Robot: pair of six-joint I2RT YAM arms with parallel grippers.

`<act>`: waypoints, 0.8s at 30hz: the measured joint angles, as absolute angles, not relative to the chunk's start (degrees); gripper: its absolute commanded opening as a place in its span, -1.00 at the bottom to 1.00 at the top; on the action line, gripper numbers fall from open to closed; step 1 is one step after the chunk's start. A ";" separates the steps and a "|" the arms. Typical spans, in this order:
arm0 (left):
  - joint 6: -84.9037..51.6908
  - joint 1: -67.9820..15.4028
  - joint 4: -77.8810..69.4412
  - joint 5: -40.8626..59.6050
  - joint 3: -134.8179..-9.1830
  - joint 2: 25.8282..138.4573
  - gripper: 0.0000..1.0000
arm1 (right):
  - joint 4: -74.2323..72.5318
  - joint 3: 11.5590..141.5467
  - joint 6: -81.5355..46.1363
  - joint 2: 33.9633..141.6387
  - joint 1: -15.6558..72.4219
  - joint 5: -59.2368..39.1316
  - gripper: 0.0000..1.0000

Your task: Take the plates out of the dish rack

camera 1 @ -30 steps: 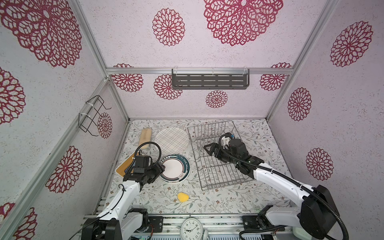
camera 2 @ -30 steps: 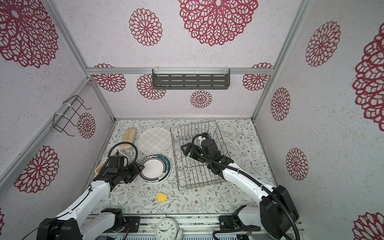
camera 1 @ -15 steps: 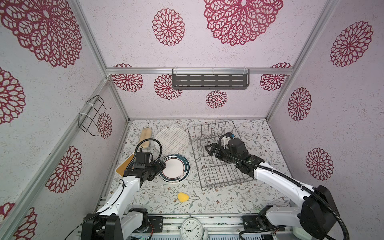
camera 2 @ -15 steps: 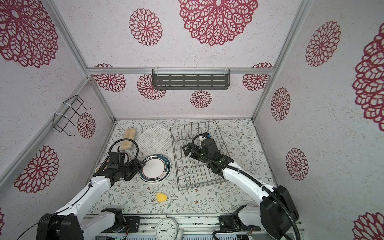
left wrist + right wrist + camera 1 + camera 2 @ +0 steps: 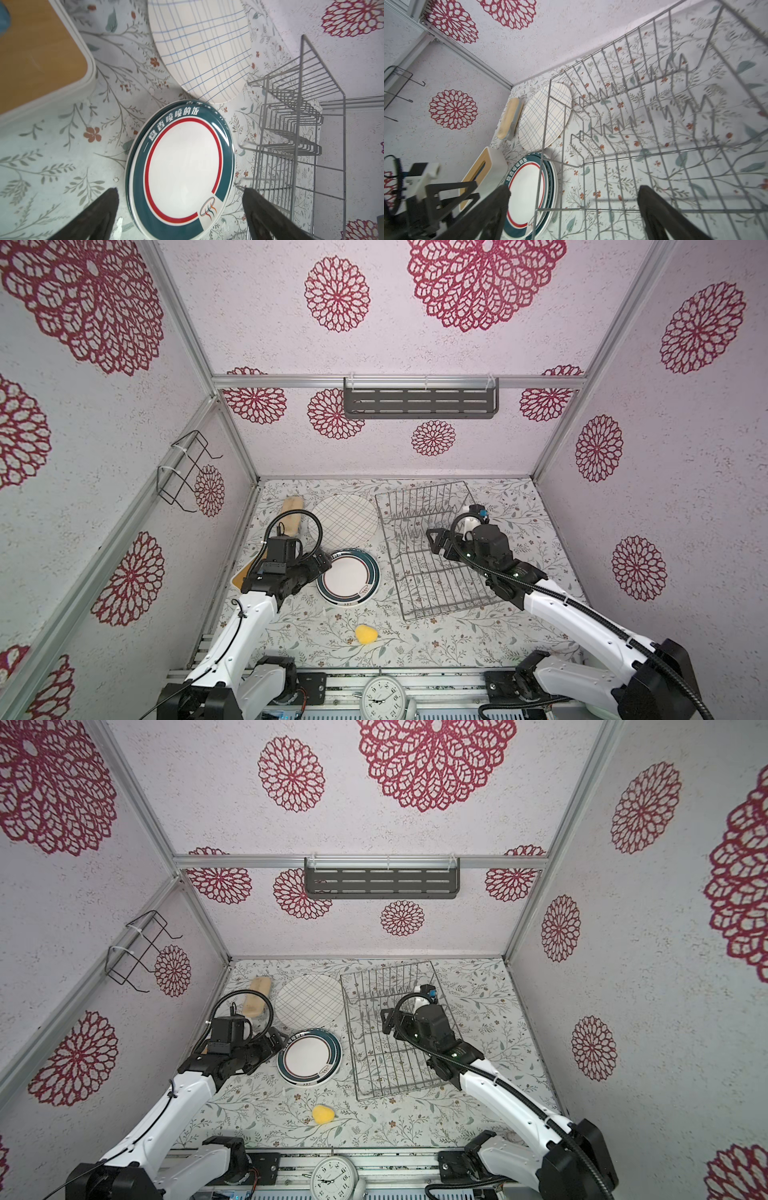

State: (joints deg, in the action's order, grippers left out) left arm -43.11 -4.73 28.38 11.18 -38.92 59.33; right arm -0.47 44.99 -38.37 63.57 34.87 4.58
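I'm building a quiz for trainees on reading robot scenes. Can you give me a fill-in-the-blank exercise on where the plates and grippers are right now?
1. The dish rack holds ___ plates.
2. The green-rimmed plates lie in a ___ on the table beside the rack.
3. The left gripper, next to those plates, is ___.
4. The right gripper hangs open above the dish ___.

Missing words: no; stack; open; rack

Left fingers (image 5: 97,216) and right fingers (image 5: 488,212) both spread wide apart.
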 measured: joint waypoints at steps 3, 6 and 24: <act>-40.88 -4.73 27.94 7.68 -41.32 57.89 0.95 | -1.58 43.42 -34.09 62.39 32.80 7.57 0.98; -37.54 -4.73 26.44 2.94 -42.30 56.07 0.95 | -3.57 41.41 -30.04 62.28 29.82 10.37 0.98; -20.36 -4.73 0.01 -14.41 -21.58 34.92 0.95 | -19.66 24.60 -9.98 59.68 10.41 14.55 0.98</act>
